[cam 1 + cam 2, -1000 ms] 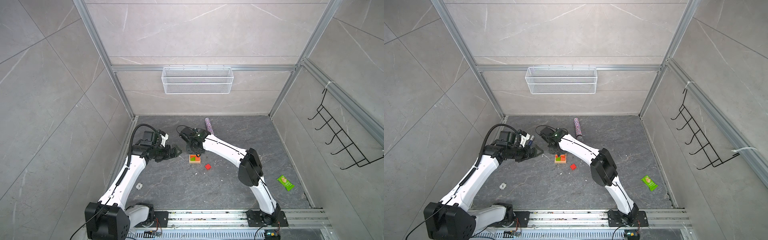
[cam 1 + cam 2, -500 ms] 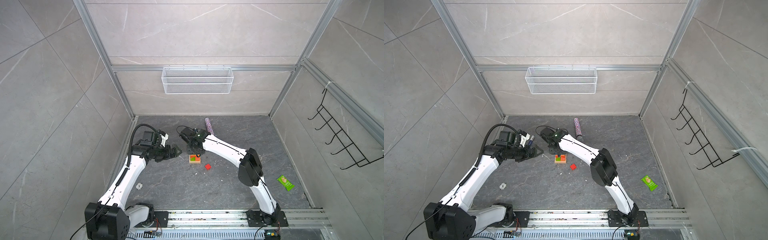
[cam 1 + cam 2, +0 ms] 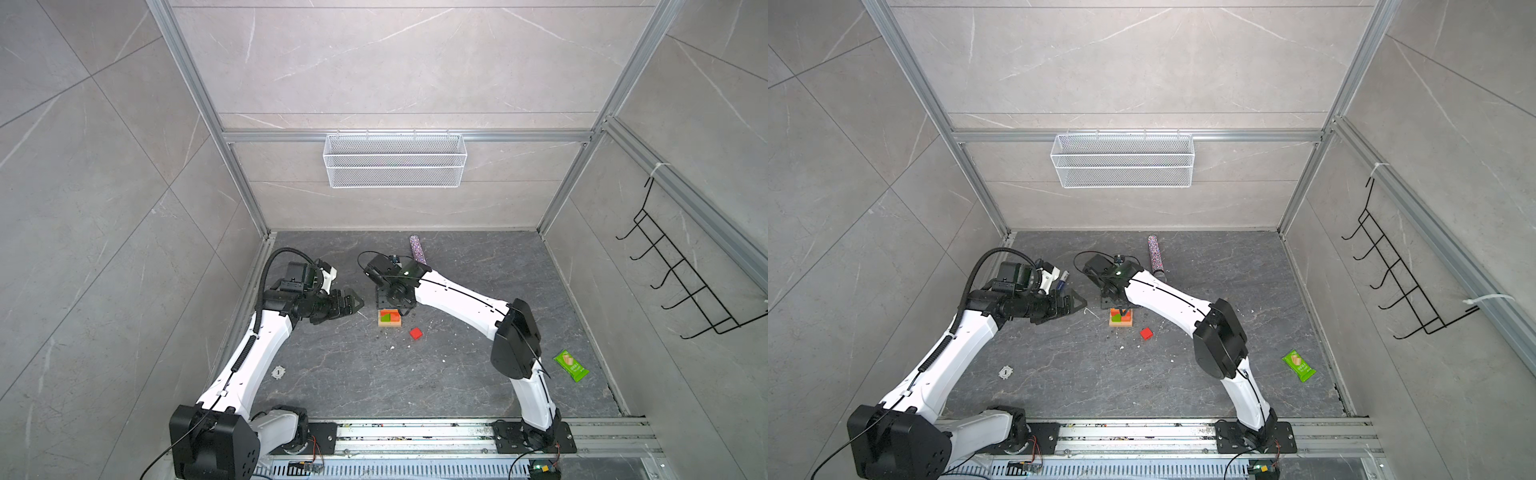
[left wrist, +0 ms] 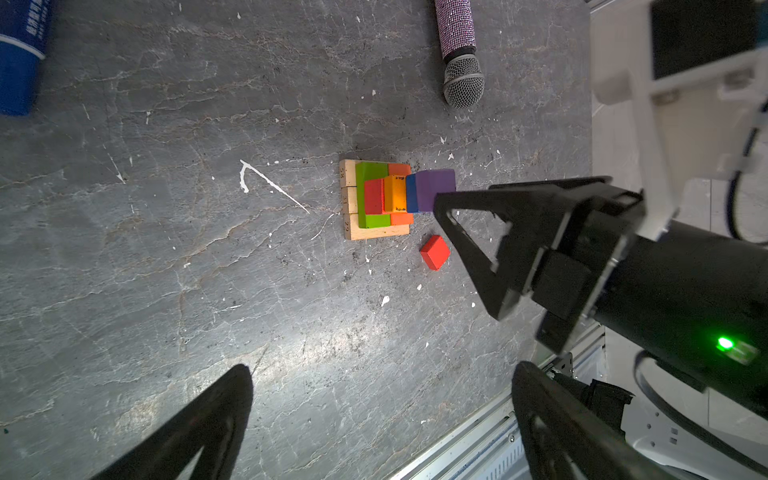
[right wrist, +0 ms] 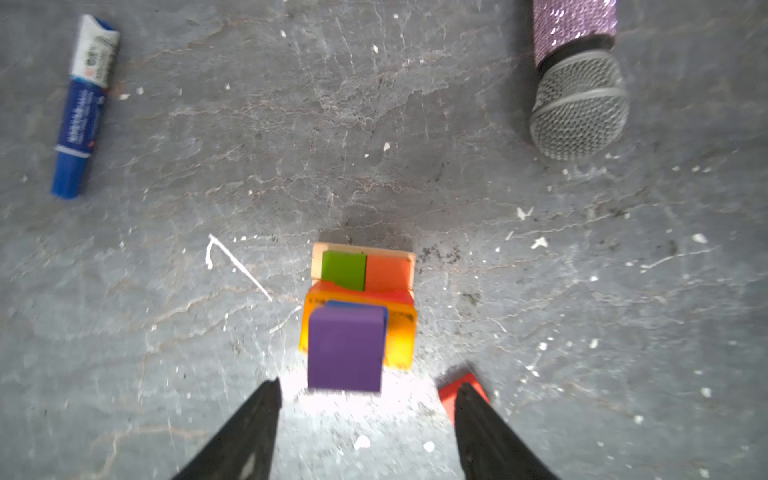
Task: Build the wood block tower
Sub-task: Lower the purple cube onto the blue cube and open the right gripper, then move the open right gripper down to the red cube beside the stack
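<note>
The tower (image 3: 390,318) (image 3: 1120,316) stands mid-floor: a tan base (image 4: 353,232), a green and orange layer, then red (image 4: 373,195) and orange oblongs, a blue cube (image 4: 410,193) and a purple cube (image 5: 345,349) on top. My right gripper (image 5: 368,399) hovers right above it, open, its fingers (image 5: 257,424) wider apart than the purple cube and off it. A loose red cube (image 3: 416,333) (image 3: 1146,333) lies on the floor just right of the tower. My left gripper (image 3: 357,305) (image 4: 384,390) waits wide open and empty, left of the tower.
A glittery microphone (image 3: 416,248) (image 5: 577,91) lies behind the tower. A blue marker pen (image 5: 81,112) lies near the left arm. A green snack packet (image 3: 571,365) lies at the right and a white round token (image 3: 277,372) at the front left.
My right gripper has opened over the tower, and the purple cube now sits free on top. The left arm has not moved.
</note>
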